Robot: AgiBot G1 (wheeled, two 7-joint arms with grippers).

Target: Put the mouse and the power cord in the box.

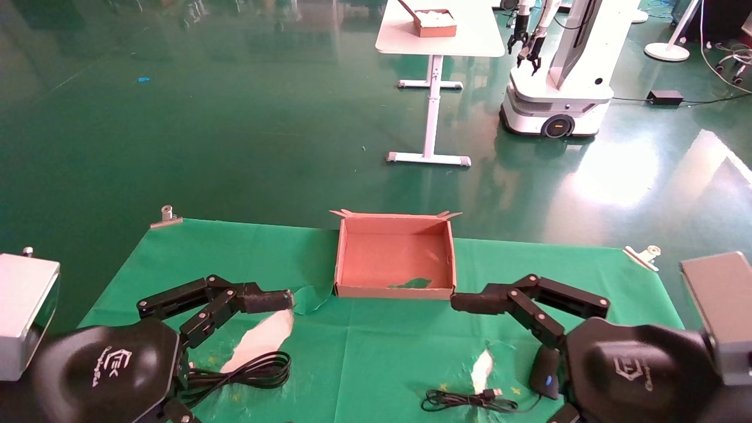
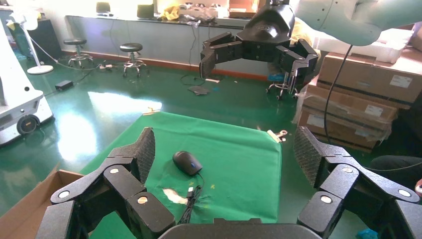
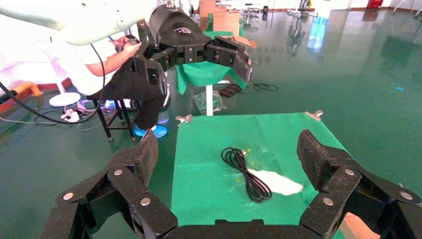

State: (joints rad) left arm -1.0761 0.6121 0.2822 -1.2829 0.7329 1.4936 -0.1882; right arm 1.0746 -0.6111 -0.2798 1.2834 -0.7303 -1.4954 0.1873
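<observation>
Two robot hands are hovering above a green-covered bench [image 1: 376,346], one on each side of the box [image 1: 395,258], which is sitting empty at the middle of the bench's far edge. The left hand [image 1: 258,314] is hanging low over the bench's left part, its fingers spread wide, with its upper fingertip pointing toward the box's near left corner — holding nothing. The right hand [image 1: 499,314] is mirroring it on the right, fingers likewise spread and empty, its upper fingertip reaching just beside the box's near right corner. The power cord [image 1: 252,371] is lying in long loops on the cloth near the bench's front edge, beside the left arm and next to a white tear [image 1: 261,339] in the cover; the right wrist view is showing the same cord [image 3: 247,174] gathered in loops on the green. The mouse [image 1: 544,376] is resting at the front right, tucked close against the right arm, its blue mark facing up, while its thin cable [image 1: 467,401] is trailing leftward in a small coil with the USB plug on top. In the left wrist view, the mouse [image 2: 187,162] is sitting on the cloth well apart from that hand's fingers [image 2: 142,152].
</observation>
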